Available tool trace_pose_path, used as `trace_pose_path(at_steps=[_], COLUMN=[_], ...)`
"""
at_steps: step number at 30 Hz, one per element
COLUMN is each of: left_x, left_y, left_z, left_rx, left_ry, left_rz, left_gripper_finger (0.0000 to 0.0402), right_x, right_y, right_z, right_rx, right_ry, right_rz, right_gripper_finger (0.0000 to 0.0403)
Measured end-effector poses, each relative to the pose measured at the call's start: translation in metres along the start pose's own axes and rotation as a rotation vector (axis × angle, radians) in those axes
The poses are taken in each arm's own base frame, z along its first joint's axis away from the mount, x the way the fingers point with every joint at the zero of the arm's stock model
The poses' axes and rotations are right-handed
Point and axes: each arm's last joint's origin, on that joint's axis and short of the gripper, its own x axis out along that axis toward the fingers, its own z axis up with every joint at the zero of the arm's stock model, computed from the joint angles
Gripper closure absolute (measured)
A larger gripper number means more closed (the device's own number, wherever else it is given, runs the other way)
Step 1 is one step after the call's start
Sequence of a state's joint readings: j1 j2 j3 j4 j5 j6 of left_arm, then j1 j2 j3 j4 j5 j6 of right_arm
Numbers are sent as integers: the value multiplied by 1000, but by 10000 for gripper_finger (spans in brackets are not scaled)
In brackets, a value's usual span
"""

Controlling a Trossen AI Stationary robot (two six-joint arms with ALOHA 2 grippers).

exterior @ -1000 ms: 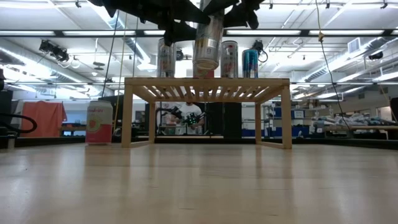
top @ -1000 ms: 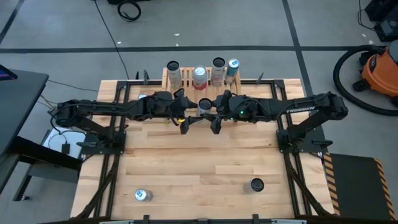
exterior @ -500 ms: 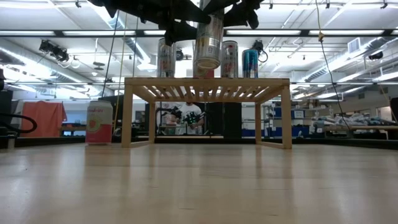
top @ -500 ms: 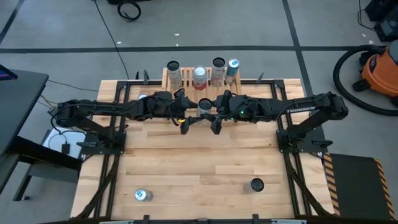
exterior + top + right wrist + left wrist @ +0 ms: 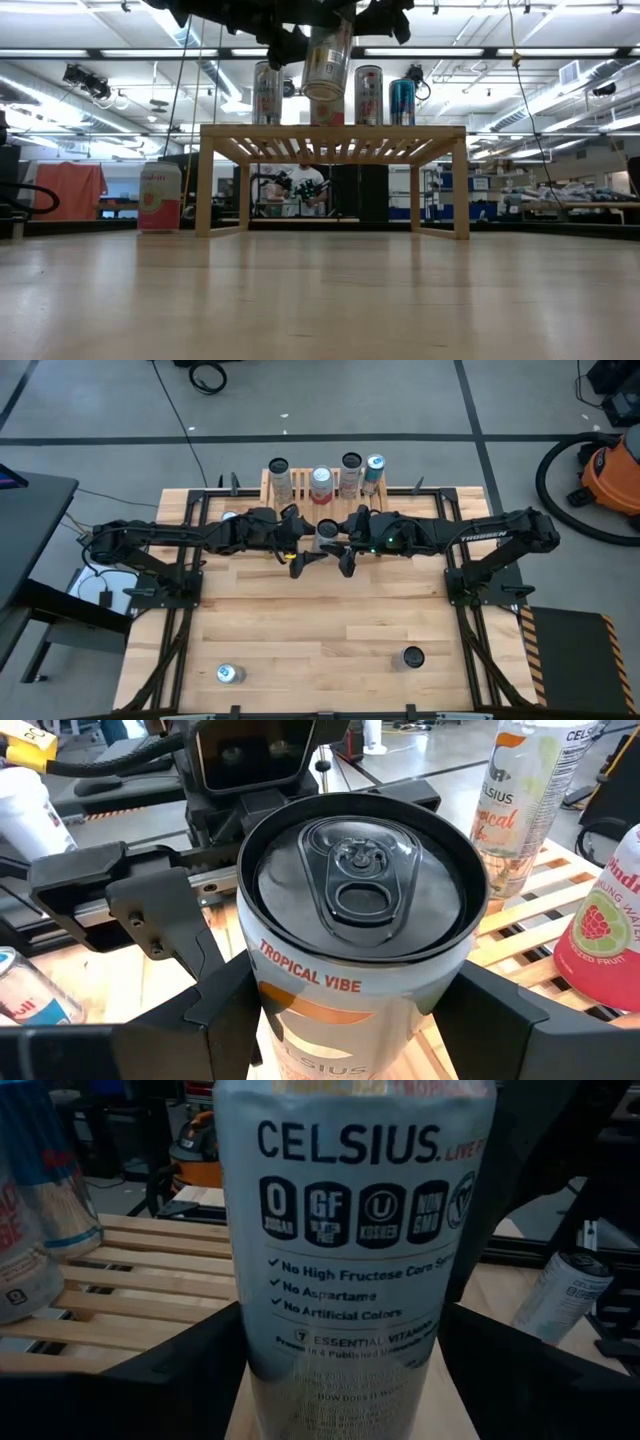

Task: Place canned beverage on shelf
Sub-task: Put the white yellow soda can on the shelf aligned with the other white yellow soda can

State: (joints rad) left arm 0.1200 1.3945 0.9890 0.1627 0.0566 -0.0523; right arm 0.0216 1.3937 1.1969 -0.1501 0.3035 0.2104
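Two dark arms reach in from opposite sides and meet at the middle of a wooden table (image 5: pixel 320 620), with one drink can (image 5: pixel 327 62) between them. The can is silver, printed "CELSIUS" and "TROPICAL VIBE", and its pull tab is unopened. It hangs in the air, leaning slightly, with its base above the level of the shelf (image 5: pixel 335 131) top. From above it sits just at the shelf's front edge, so it is not resting on the slats.

The right gripper (image 5: pixel 355 1020) comes in from the right. Its dark fingers (image 5: pixel 520 1010) press against the two sides of the can, clamped on it just below the rim. The left gripper (image 5: pixel 340 1370) comes in from the left and has the same can standing inside it. Whether it is gripping the can or is loose around it cannot be told.

The shelf is a low rack of pale wood with a slatted top, standing at the far side of the table. Four cans stand upright on it in a row: a tall pale one (image 5: pixel 279 465), a pink and white one (image 5: pixel 321 477), another tall pale one (image 5: pixel 350 461) and a blue one (image 5: pixel 375 462).

Beside the shelf's left leg, a pink can (image 5: pixel 160 197) stands on the table. Two more cans stand well apart near the table's front edge, one on the left (image 5: pixel 229 674) and one on the right (image 5: pixel 412 657). An orange vacuum (image 5: pixel 610 470) sits on the floor to the far right.
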Motion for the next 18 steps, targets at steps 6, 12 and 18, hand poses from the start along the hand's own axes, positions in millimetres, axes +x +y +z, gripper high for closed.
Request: trace_pose_path(at_steps=[6, 12, 18], left_x=[0, 0, 0], left_y=[0, 0, 0], left_z=[0, 1, 1], left_rx=[-6, -16, -41], left_ry=[-1, -8, -10], left_rz=[1, 1, 8], left_gripper_finger=[83, 83, 83], right_x=[1, 4, 6], right_y=[0, 1, 1], right_z=[0, 0, -1], right_rx=[-1, 0, 0], right_ry=[0, -8, -8], right_rz=[-1, 16, 17], right_gripper_finger=[146, 146, 146])
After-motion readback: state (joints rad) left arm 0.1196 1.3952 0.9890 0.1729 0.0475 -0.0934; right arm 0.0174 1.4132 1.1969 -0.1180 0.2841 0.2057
